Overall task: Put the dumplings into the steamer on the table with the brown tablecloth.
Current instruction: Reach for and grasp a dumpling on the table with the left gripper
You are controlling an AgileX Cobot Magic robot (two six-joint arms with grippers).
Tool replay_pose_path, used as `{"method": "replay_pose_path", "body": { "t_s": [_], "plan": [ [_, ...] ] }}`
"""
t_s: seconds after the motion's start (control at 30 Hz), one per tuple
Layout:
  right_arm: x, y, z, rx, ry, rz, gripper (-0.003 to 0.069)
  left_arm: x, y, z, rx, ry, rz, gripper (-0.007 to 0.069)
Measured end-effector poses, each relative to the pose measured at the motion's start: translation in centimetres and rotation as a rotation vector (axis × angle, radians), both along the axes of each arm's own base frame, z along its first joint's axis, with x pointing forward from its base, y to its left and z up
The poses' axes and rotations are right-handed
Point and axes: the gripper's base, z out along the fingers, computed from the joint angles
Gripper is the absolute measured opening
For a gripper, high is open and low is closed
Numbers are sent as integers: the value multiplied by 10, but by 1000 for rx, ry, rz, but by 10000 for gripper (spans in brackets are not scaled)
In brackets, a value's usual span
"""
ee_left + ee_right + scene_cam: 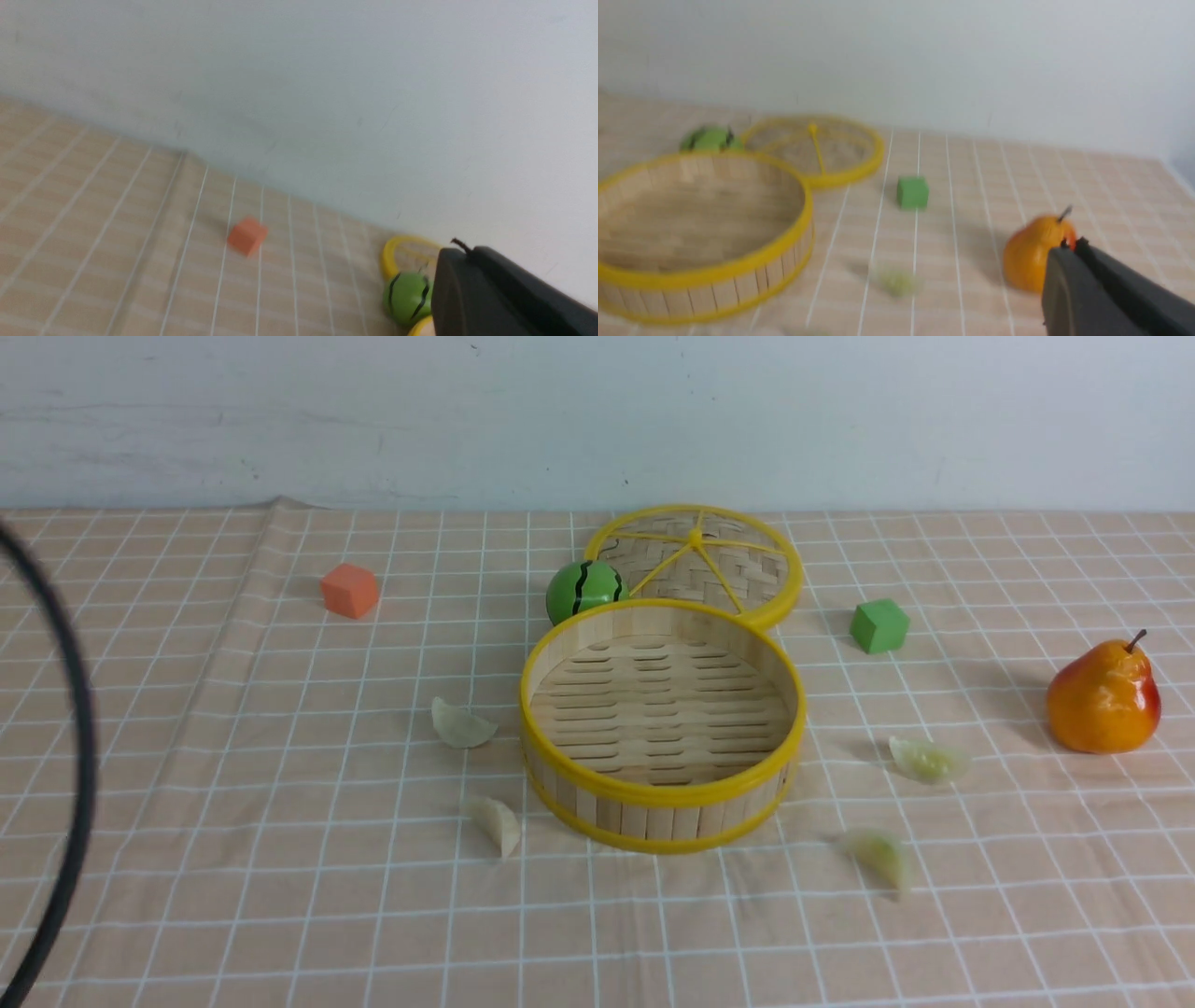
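Steamer (661,793) sits empty mid-desk, and all four dumplings are out on the brown tablecloth (233,859). The left jaws are pressed together with nothing in them. The right jaws are the same, closed and empty. Neither pair shows in the front view, so both sit back on the robot's side.

The far cream dumpling (461,724) and near cream dumpling (499,824) lie forward of the left jaws, beside the steamer on that arm's side. The far green dumpling (927,759) and near green dumpling (881,855) lie forward of the right jaws, between the steamer and the pear (1103,698).

My call is that each arm takes its own pair. The near cream dumpling looks slantwise, so the jaws must open, then close across its short width.
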Motion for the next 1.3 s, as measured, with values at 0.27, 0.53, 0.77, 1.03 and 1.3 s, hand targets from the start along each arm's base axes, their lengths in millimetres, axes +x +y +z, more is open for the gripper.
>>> {"method": "replay_pose_path", "body": {
  "t_s": [0.27, 0.53, 0.77, 1.03, 1.3],
  "plan": [
    [32, 23, -35, -58, 544, 94, -6, 65, -38, -36, 40, 443, -50, -14],
    [42, 46, -42, -93, 574, 206, -1, 105, -96, -63, 101, 713, -191, -14],
    [45, 49, -40, -84, 530, 221, 0, 164, -129, -92, 77, 755, -283, 8],
    [46, 50, -39, -81, 513, 222, 8, 216, -140, -127, 108, 735, -276, 399],
    [47, 50, -37, -74, 489, 224, 17, 245, -118, -154, 45, 794, -181, 579]
  ]
}}
